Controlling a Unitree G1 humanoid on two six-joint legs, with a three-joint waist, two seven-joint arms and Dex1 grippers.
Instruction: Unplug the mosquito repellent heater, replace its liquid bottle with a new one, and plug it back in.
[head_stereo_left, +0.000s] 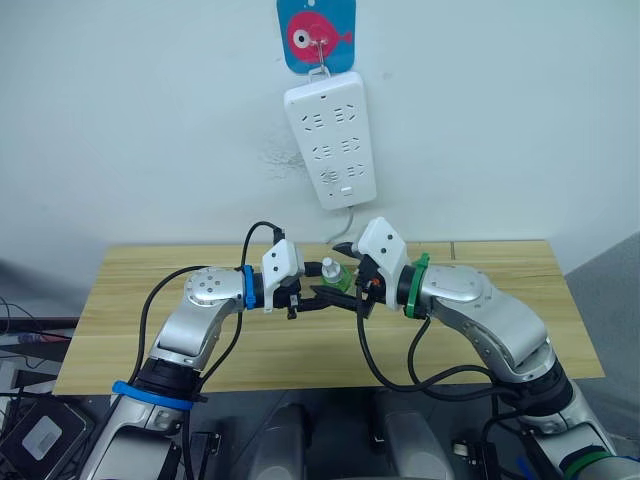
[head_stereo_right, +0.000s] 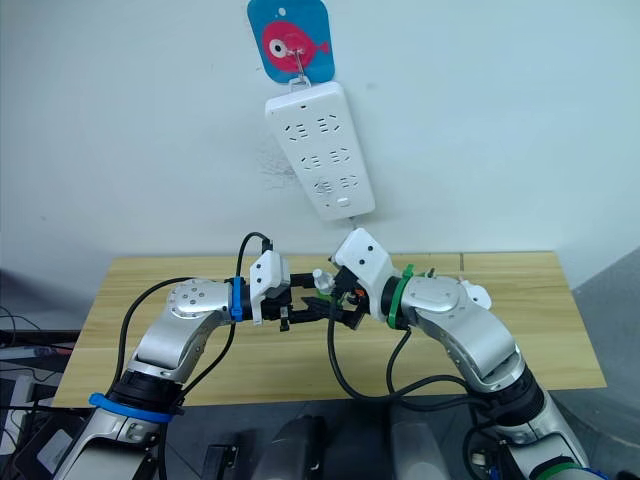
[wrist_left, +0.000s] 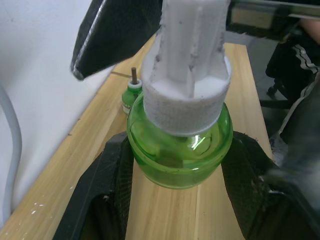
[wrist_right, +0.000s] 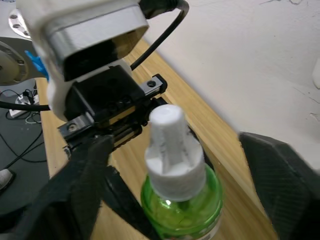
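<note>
Over middle of wooden table (head_stereo_left: 120, 300), my two hands meet. Left hand (head_stereo_left: 318, 297) clamped on round green body of liquid bottle (wrist_left: 178, 150), fingers (wrist_left: 112, 175) pressing either side, white cap (wrist_right: 172, 145) up. Right hand (head_stereo_left: 352, 283) right by cap, fingers spread apart, not squeezing. Second green bottle (wrist_left: 132, 95) with bare wick standing on table near wall. White power strip (head_stereo_left: 332, 135) hanging on wall above, sockets empty. Heater itself: can't spot it.
</note>
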